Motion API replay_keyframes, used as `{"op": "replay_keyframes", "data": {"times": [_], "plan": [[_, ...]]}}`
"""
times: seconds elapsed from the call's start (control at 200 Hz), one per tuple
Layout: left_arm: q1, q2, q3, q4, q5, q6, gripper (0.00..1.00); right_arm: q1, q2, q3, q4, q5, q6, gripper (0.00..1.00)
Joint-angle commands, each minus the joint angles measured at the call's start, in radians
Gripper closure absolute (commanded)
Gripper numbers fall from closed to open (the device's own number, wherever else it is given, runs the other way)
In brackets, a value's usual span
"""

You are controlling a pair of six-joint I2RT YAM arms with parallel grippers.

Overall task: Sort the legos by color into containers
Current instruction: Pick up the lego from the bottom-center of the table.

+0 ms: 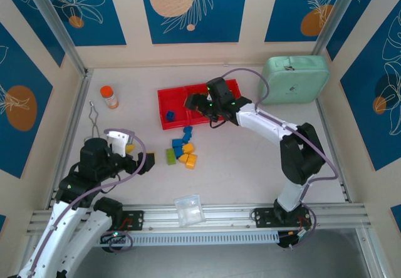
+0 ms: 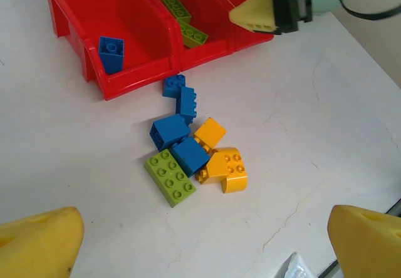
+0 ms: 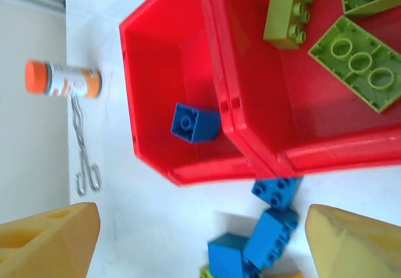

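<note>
Now both tools apart, empty: left tool (image 2: 207, 243) near legos (image 2: 188, 156), right tool (image 3: 200, 240) above containers (image 3: 147, 71)

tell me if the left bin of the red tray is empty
Not empty: one blue brick sits in the left bin, nothing else with it.

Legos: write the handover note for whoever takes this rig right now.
Left pincer: open, empty, near the pile.
Right pincer: open, empty, over the tray.
Done: one blue lego in the tray's left bin, green ones in the middle bin.
Left: the pile's four blue, one green lego and the yellow ones, all on the table. Third bin: mostly hidden.
</note>
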Motion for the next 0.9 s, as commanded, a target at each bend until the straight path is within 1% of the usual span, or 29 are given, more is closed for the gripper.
{"op": "replay_keyframes", "data": {"times": [0.0, 0.065, 0.15, 0.22, 0.355, 0.465, 0.56, 0.66, 0.71, 0.895], "plan": [[-0.011, -0.015, 0.008, -0.001, 0.006, 0.014, 0.01, 0.027, -0.051, -0.005, -0.186, -0.022, -0.207, 0.14], [-0.01, -0.027, 0.006, -0.001, -0.002, 0.014, 0.01, 0.063, -0.069, -0.022, -0.249, -0.011, -0.273, 0.15], [-0.01, -0.04, 0.006, 0.001, -0.014, 0.014, 0.01, 0.107, -0.104, -0.076, -0.268, -0.021, -0.369, 0.15], [-0.01, -0.041, 0.006, -0.002, -0.019, 0.014, 0.01, 0.141, -0.137, -0.141, -0.247, -0.05, -0.493, 0.15], [-0.01, -0.041, 0.006, -0.002, -0.017, 0.013, 0.01, 0.22, -0.19, -0.209, -0.273, -0.027, -0.745, 0.14], [-0.011, -0.041, 0.01, -0.003, -0.024, 0.009, 0.01, 0.268, -0.175, -0.198, -0.328, 0.086, -0.883, 0.11], [-0.01, -0.051, 0.012, -0.011, -0.042, 0.008, 0.01, 0.286, -0.137, -0.187, -0.325, 0.172, -0.915, 0.06], [-0.01, -0.063, 0.011, -0.011, -0.052, 0.007, 0.01, 0.296, -0.092, -0.181, -0.304, 0.154, -0.955, 0.04], [-0.011, -0.065, 0.011, -0.013, -0.051, 0.006, 0.01, 0.297, -0.066, -0.172, -0.3, 0.136, -0.971, 0.03], [-0.01, -0.064, 0.009, -0.011, -0.042, 0.009, 0.01, 0.32, 0.048, -0.126, -0.293, 0.126, -1.03, 0.03]]}}
